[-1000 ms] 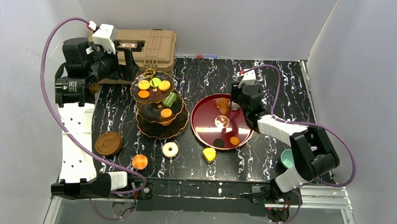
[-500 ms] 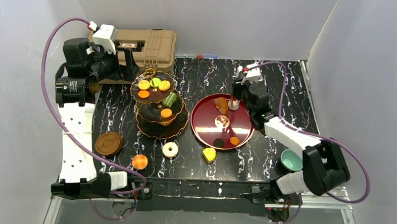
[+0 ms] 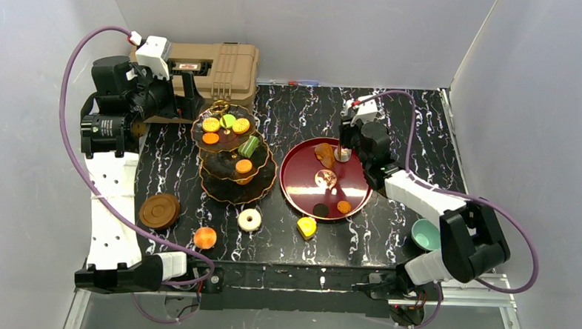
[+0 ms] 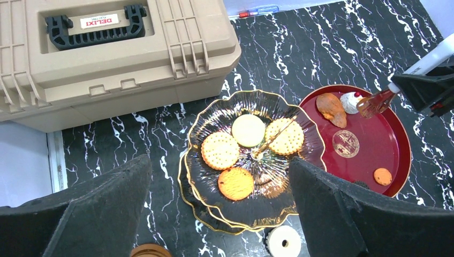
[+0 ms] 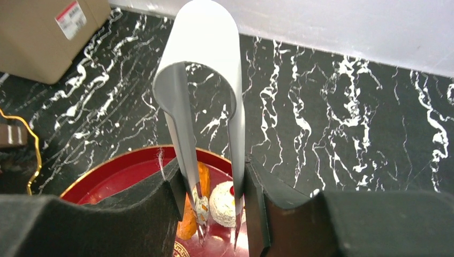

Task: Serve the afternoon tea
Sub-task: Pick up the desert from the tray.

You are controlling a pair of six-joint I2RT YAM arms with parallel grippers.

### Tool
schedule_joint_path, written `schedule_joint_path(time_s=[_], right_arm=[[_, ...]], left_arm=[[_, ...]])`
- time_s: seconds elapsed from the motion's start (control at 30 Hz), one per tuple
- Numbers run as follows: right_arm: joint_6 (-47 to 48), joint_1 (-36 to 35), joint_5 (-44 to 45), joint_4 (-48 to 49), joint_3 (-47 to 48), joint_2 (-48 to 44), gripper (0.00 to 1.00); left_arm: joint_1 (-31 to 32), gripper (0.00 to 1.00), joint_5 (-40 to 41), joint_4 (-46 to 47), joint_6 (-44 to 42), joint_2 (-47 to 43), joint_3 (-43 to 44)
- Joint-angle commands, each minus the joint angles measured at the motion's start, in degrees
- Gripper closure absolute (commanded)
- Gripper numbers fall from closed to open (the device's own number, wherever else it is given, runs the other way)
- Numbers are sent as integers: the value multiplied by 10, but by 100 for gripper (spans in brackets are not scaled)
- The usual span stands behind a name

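A: What has moved?
B: Only the right arm [image 3: 420, 196]. Its elbow has swung outward since a second ago, baring more of the teal cup [image 3: 423, 234]. The wrist has hardly shifted.
A: Take me across, left to right, from the stand.
B: The left gripper [image 4: 219, 163] hangs above and behind the three-tier stand [image 3: 233, 158], fingers wide apart, holding nothing. Left of the stand, toward the near edge, sits a stack of brown saucers [image 3: 159, 211]. In front of the stand lie an orange sweet [image 3: 205, 237] and a white donut [image 3: 250, 220], with a yellow cake [image 3: 306, 227] further right. All three are loose on the table.
A: And the stand itself?
B: Four sweets on the top tier, two on the middle, and the lowest looks bare. Just right of the stand is the red tray [image 3: 296, 181], with four sweets on it.
A: The right gripper?
B: The right gripper [image 5: 213, 176] is clamped on white tongs [image 5: 206, 53] over the tray's far side. The tong tips stand either side of a white cherry-topped cake [image 5: 224, 202]. Whether they pinch it, I cannot tell.
A: So how far along?
B: Partway, I judge. Six sweets are served and seven are left, and the cup, far right of the stand, has no saucer yet.
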State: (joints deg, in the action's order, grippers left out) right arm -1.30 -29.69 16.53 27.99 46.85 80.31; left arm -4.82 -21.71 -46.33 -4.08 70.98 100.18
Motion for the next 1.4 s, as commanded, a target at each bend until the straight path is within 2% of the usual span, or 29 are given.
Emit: schedule_joint_path(time_s=[0.0, 0.2, 0.77, 0.93, 1.1, 1.37], right_arm=[[0, 3, 17, 46, 16, 24, 52], [-2, 5, 32, 57, 23, 44, 44], [1, 14, 38, 88, 37, 90, 42], [6, 14, 33, 88, 43, 100, 48], [11, 14, 18, 82, 34, 71, 68], [9, 10, -35, 23, 53, -22, 74]], left_arm=[[-4, 2, -5, 1, -7, -11, 6], [-4, 2, -11, 3, 0, -3, 8], [-4, 2, -12, 8, -2, -6, -1], [-4, 2, -10, 8, -7, -8, -5], [-4, 2, -14, 9, -7, -8, -3], [-4, 2, -15, 5, -6, -9, -3]])
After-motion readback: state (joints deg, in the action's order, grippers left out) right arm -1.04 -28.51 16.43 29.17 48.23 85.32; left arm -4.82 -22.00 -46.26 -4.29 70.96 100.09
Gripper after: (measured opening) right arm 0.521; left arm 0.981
